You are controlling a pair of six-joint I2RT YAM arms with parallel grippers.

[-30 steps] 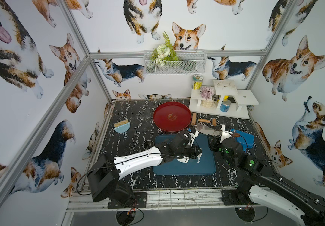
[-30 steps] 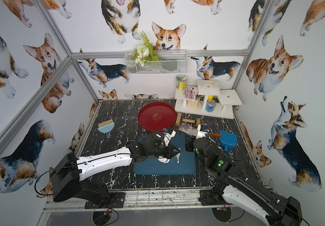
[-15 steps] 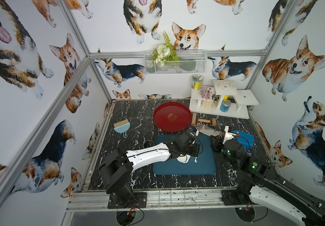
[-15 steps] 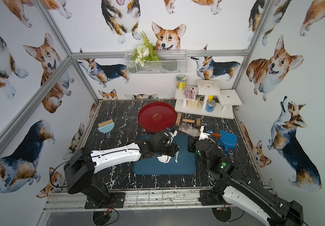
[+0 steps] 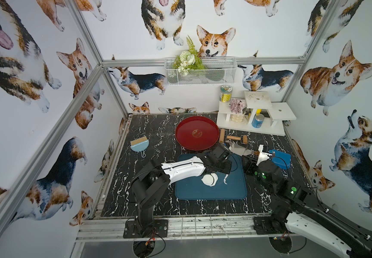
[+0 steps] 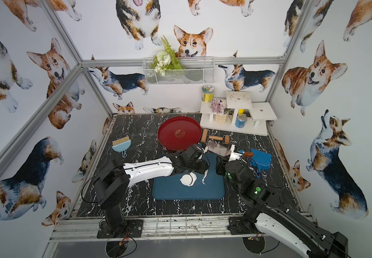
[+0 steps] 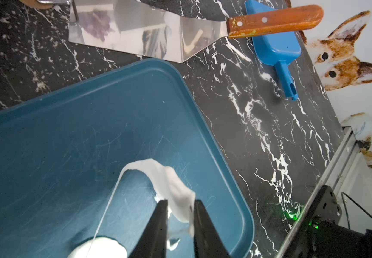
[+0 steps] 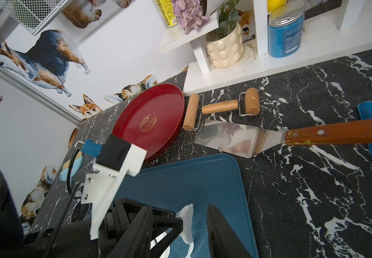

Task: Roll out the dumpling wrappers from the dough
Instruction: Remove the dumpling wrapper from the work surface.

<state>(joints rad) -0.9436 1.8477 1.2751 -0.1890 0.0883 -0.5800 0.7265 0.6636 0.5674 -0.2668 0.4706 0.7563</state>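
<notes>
Dough (image 7: 158, 169) | ragged thin white strip | clinging inside parted left pincer (image 7: 180, 202)

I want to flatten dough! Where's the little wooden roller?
In both top views the little wooden roller lies on the black marble table, right of the round red plate, behind the metal spatula.

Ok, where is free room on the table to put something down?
Free: the blue tray's near half, in front of the round wrapper; the marble between the brush and the red plate. Crowded: the tray's far half, under the left gripper, and behind it the spatula and the roller.
</notes>
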